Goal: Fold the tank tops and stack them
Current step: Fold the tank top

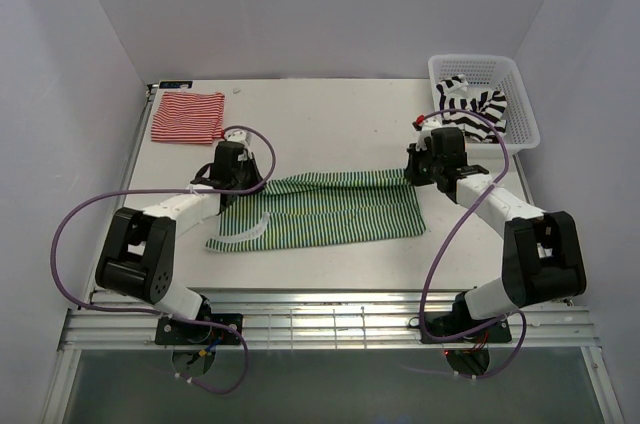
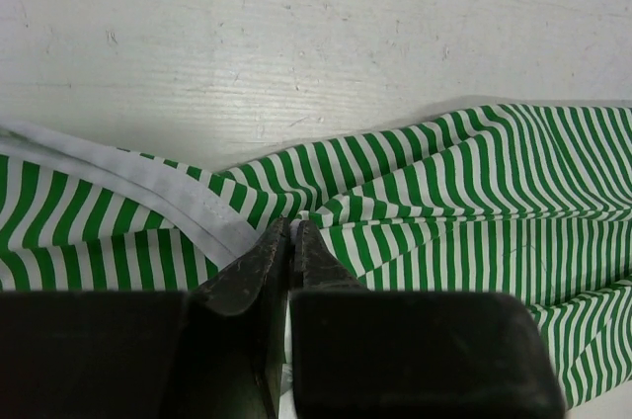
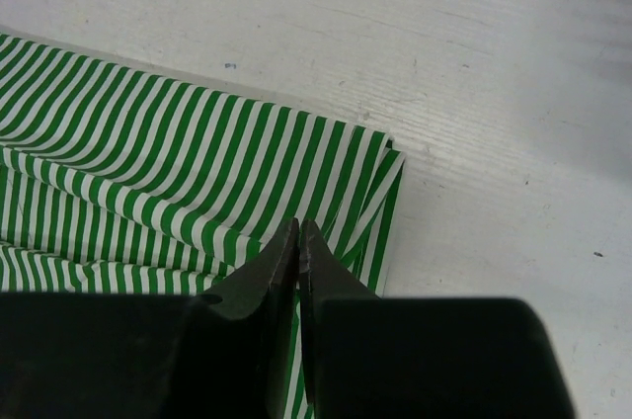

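Cloth this thin slips easily: the green-and-white tank top [image 1: 330, 212] lies spread across the middle of the table [image 1: 330, 114], its far edge pinched at the left end by the left gripper [image 2: 291, 231], jaws nipping bunched fabric, and at the right corner by the right gripper [image 3: 298, 226], jaws pressed tight together on the hem. If either small bite lets go, or the arms travel unevenly, the fold would likely land skewed or wrinkled. There are three tank tops: this one, one folded red-and-white tank top [image 1: 187, 116] at the far left corner, and one black-and-white tank top [image 1: 470, 99] in the single white basket [image 1: 525, 119].
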You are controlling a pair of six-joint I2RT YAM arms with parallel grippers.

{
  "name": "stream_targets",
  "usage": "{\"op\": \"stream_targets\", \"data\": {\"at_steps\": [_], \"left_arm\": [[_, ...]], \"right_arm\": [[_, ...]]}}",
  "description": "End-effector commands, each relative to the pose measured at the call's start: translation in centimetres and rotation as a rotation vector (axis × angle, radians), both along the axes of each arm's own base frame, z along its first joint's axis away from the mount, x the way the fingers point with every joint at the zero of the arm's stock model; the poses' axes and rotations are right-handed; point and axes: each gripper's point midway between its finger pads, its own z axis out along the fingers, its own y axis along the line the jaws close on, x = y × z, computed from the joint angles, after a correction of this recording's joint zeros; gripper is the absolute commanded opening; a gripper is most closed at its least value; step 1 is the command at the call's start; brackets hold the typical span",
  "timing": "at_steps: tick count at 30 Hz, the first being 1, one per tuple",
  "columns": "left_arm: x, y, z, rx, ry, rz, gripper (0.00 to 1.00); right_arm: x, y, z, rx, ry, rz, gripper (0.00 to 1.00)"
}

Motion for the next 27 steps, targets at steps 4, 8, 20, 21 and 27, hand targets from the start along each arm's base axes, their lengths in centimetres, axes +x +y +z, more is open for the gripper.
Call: {"op": "stream_targets", "data": {"at_steps": [4, 8, 20, 21, 27], "left_arm": [[-0.4, -0.2, 1.2, -0.044, -0.073, 0.016, 0.0], [-1.3, -0.6, 0.8, -0.067, -0.068, 0.0, 0.0], [-3.0, -1.5, -0.7, -0.1, -0.023, -0.018, 0.0], [-3.1, -1.4, -0.6, -0.102, -0.024, -0.017, 0.01], [-4.3, -1.5, -1.1, -0.116, -0.008, -0.018, 0.01]], "right_arm": [[0.0, -1.1, 0.7, -0.024, -0.054, -0.034, 0.08], [0.0, -1.4, 0.5, -0.048, -0.056, -0.029, 0.08], [1.8, -2.6, -0.7, -0.112, -0.078, -0.086, 0.08], [2.0, -2.8, -0.9, -0.138, -0.089, -0.068, 0.08], [3.0, -3.0, -0.3, -0.165, -0.127, -0.066, 0.08]]}}
